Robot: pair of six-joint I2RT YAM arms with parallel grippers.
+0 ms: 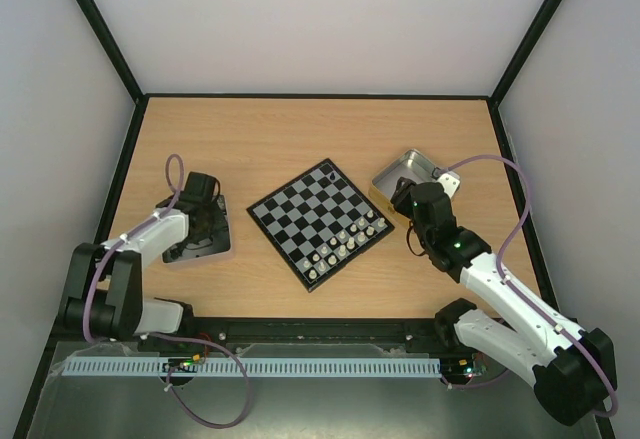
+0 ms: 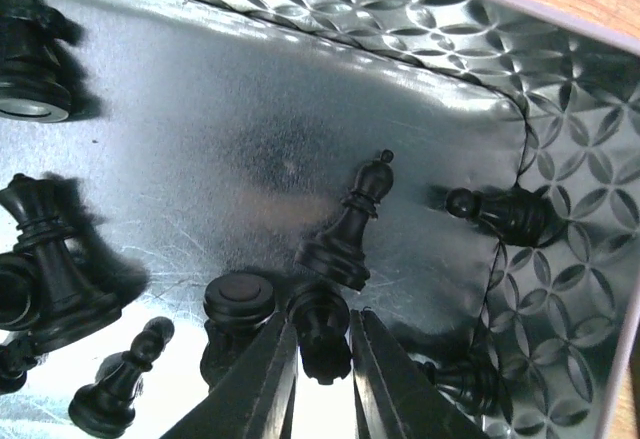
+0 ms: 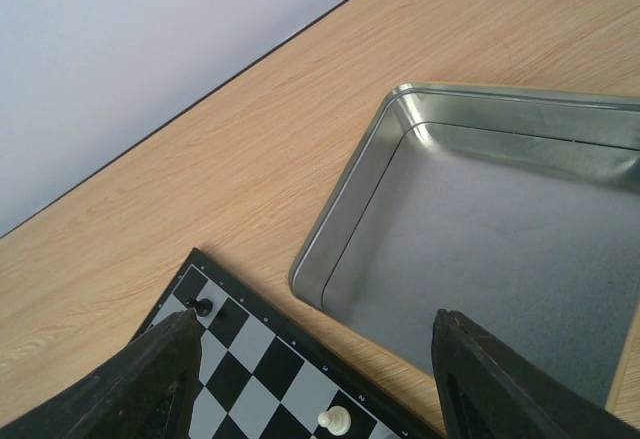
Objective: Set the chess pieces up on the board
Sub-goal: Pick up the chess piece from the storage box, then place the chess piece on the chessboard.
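Left wrist view, nearest: down inside the left tin (image 2: 560,79) with the left gripper (image 2: 322,384), fingers (image 2: 255,384) drawn narrow to either side of a black piece (image 2: 320,324). Cannot tell whether already clamped or just short of contact. Around it, standing and lying loose, plenty more black chess pieces (image 2: 345,229); barely started on that colour, then.

Right wrist view: poised over the edge of the board (image 3: 250,359) with the right gripper (image 3: 310,379) spread wide and holding nothing. Just beyond, the right tin (image 3: 480,249), no piece showing in it.

Top external view, moving outward: along the board's near-right edge, white chess pieces (image 1: 345,242) in what look like two rows. Too small to count, but probably finished or close to it. At the far corner, only a lone black man (image 1: 331,171) placed.

Left to do, judging by this: nearly the whole black side, ferried from the left tin to the far rows.
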